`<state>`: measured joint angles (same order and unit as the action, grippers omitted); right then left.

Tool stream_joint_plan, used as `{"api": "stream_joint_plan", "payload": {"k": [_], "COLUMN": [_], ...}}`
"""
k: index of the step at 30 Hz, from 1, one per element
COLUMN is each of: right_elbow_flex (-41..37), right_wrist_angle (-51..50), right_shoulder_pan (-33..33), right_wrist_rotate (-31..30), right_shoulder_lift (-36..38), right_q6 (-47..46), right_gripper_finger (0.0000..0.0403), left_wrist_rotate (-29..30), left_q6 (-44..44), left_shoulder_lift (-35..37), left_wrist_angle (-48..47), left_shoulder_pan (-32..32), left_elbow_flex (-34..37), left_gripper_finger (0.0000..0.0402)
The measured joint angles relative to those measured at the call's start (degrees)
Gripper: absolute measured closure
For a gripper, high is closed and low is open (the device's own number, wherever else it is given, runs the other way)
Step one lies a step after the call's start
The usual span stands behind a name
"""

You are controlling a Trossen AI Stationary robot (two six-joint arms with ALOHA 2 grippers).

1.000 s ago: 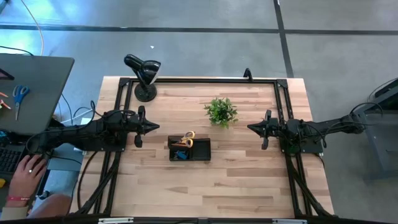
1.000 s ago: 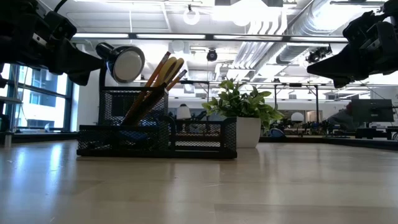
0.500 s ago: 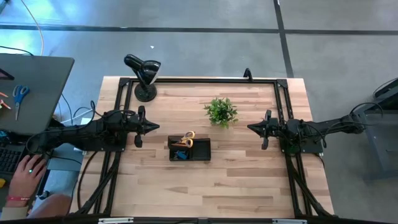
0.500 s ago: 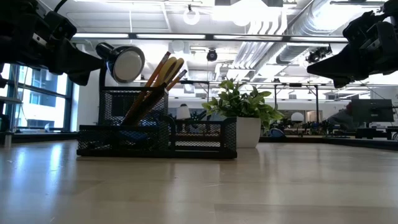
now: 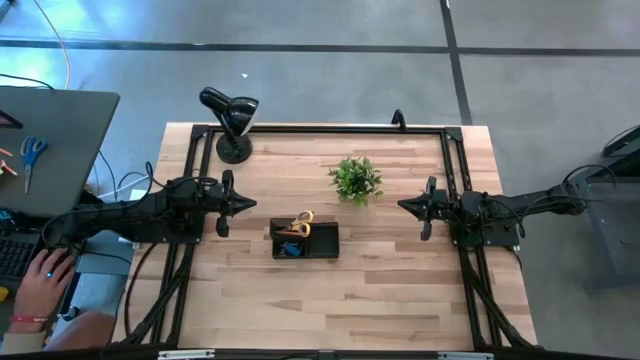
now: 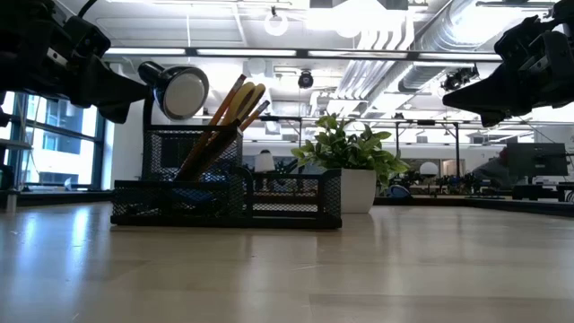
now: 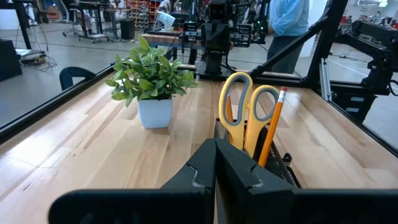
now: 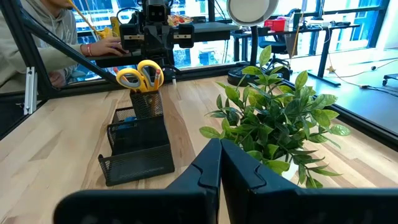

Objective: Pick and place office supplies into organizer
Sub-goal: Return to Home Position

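The organizer (image 5: 304,240), a black mesh tray, stands on the middle of the table. Yellow-handled scissors (image 7: 245,115) and an orange pencil (image 7: 273,124) stand upright in its cup compartment (image 8: 148,102), leaning on the rim. A small blue piece (image 5: 290,250) lies in a low compartment. My left gripper (image 5: 250,204) hovers shut at the table's left side, pointing level toward the organizer. My right gripper (image 5: 403,206) hovers shut at the right side, pointing toward the plant and organizer. Both are well clear of the organizer.
A small potted plant (image 5: 356,180) stands behind the organizer, to its right. A black gooseneck lamp (image 5: 232,125) stands at the far left corner. A black metal frame (image 5: 330,128) runs along the table's edges. A person's hand (image 5: 45,275) rests at a side desk with blue scissors (image 5: 32,152).
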<state>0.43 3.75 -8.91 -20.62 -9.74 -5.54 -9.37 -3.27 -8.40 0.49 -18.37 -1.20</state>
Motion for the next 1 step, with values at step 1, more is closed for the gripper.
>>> {"api": "stream_joint_plan", "payload": {"k": [1], "right_elbow_flex": [0.0], "right_wrist_angle": [0.0], "right_shoulder_pan": [0.0], "right_wrist_rotate": [0.0], "right_shoulder_lift": [0.0], "right_q6": [0.0], "right_gripper_finger": [0.0402], "left_wrist_rotate": [0.0], "left_q6": [0.0], "left_shoulder_lift": [0.0], "left_wrist_angle": [0.0], "left_shoulder_pan": [0.0], "left_elbow_flex": [0.0], "left_gripper_finger": [0.0401]}}
